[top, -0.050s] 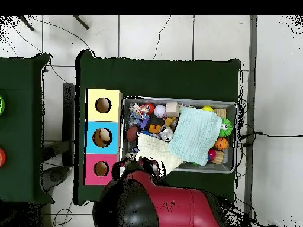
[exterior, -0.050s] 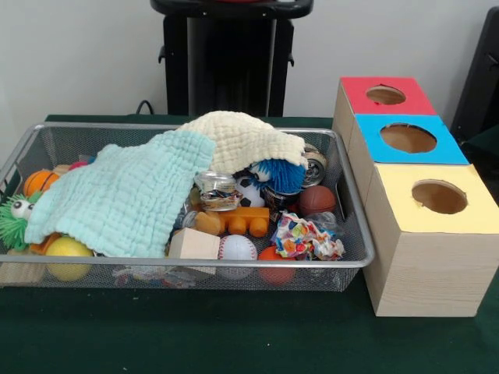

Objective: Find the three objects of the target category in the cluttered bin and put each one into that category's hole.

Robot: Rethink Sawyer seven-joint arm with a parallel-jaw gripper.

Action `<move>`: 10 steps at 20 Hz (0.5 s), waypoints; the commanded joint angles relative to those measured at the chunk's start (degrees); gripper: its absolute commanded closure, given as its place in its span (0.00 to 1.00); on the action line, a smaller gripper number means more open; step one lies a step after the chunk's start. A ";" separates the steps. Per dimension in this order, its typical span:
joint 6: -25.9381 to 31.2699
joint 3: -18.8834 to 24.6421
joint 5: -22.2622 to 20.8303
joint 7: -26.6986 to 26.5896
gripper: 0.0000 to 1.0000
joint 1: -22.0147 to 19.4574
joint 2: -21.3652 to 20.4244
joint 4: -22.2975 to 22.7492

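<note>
Here the wire bin sits on the green table, crowded with toys under two cloths. A pale blue cloth drapes over the left half, and a cream cloth lies bunched at the far middle, partly under the blue one's far corner. Along the near side lie a yellow ball, a wooden block, a baseball and an orange-red ball in a row. A small basketball rests to the right, near a crumpled colourful wrapper. A green fuzzy toy with eyes peeks out at the left end. Just right of the bin stand three boxes with round holes on top: red farthest, blue in the middle, yellow nearest. The red arm shows only in the overhead view; its gripper is probably hidden beneath it, so I cannot tell whether it is wide or narrow.
</note>
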 commanded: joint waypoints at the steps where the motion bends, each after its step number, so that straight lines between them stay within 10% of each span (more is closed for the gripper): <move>1: -0.20 4.49 -3.06 -11.80 0.00 -2.10 2.79 -0.16; 10: -9.60 5.24 -11.20 -5.59 0.00 -2.38 12.18 0.13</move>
